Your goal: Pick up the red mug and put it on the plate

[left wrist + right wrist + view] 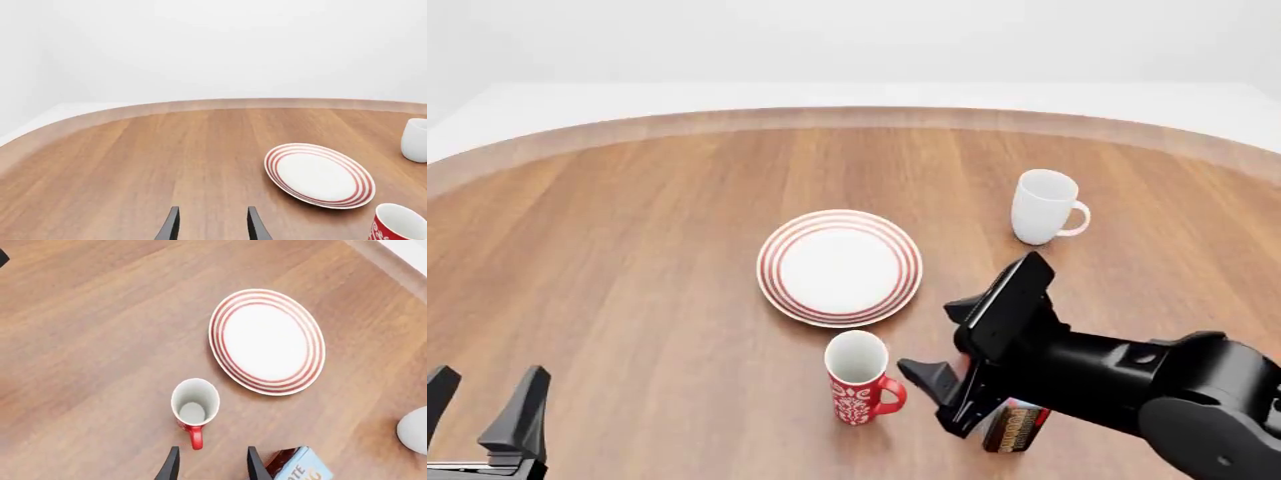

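The red mug point(858, 378) was seen standing upright on the wooden table point(627, 250), toward the near edge and slightly right of centre, its handle turned to the right. The plate point(839, 267) lay flat just beyond it, toward the far edge; the 2 were close but a strip of bare wood was visible between them. The right gripper point(953, 348) was held just to the right of the mug, its fingers spread and nothing between them; in the right wrist view the mug's handle point(195, 436) was lined up with the gap between the fingertips. A small brown and blue box point(1016, 425) was seen under the right arm, near the table's near edge. A plain white mug point(1044, 207) stood upright further toward the far right. The left gripper point(483, 405) was kept at the near left corner, fingers apart and empty.
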Available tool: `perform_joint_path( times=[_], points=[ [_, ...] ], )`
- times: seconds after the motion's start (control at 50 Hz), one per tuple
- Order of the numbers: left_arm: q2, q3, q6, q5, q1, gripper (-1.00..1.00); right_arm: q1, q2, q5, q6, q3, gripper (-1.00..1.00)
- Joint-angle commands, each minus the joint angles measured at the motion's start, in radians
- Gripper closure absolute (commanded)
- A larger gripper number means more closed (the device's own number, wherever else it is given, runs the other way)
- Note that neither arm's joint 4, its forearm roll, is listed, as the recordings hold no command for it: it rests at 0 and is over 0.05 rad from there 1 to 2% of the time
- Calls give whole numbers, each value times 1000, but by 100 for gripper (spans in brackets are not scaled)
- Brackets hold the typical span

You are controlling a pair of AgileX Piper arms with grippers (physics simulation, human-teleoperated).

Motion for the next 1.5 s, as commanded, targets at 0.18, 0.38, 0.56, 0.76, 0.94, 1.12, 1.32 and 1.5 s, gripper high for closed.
perform_joint_path(
  times=[0.18,0.38,0.56,0.76,0.94,1.12,1.32,1.5],
  points=[
    [0,0,0,0,0,-100,32,54,-91,40,57,-100],
    [0,0,0,0,0,-100,29,88,-129,44,70,-100],
    [0,0,0,0,0,-100,37,118,-141,53,68,-100],
    [0,0,0,0,0,-100,31,156,-173,55,76,-100],
    [0,0,0,0,0,-100,30,186,-202,64,89,-100],
    [0,0,0,0,0,-100,36,222,-236,78,99,-100],
    [0,0,0,0,0,-100,40,270,-274,89,100,-100],
    [0,0,0,0,0,-100,37,292,-296,97,112,-100]
  ],
)
